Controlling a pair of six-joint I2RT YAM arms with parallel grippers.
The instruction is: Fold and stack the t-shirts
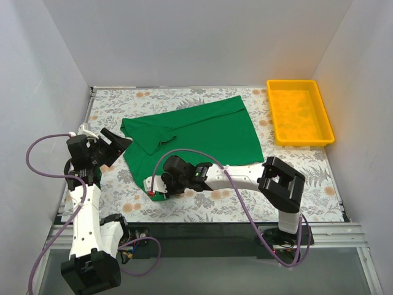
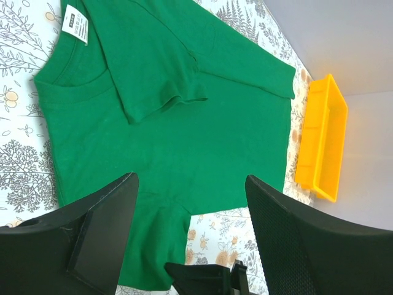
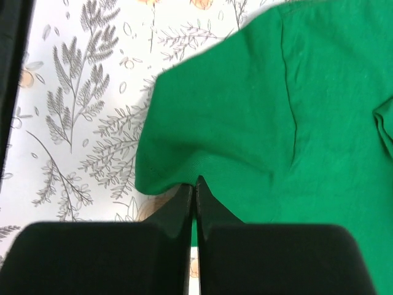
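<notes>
A plain green t-shirt (image 1: 209,129) lies spread on the floral table cover, one sleeve folded in over its body. Its white neck label (image 2: 75,23) shows at the collar. My right gripper (image 1: 153,187) reaches across to the shirt's near-left sleeve. In the right wrist view this gripper (image 3: 195,183) is shut on the edge of the t-shirt (image 3: 264,110), and the cloth puckers at the tips. My left gripper (image 1: 120,144) hovers beside the shirt's collar end. Seen from the left wrist, the gripper (image 2: 190,178) is open above the t-shirt (image 2: 184,123) with nothing between its fingers.
A yellow plastic tray (image 1: 301,142) stands at the back right, right of the shirt's hem, and also shows in the left wrist view (image 2: 322,138). White walls close in the table on three sides. The right arm's purple cable loops over the table's front.
</notes>
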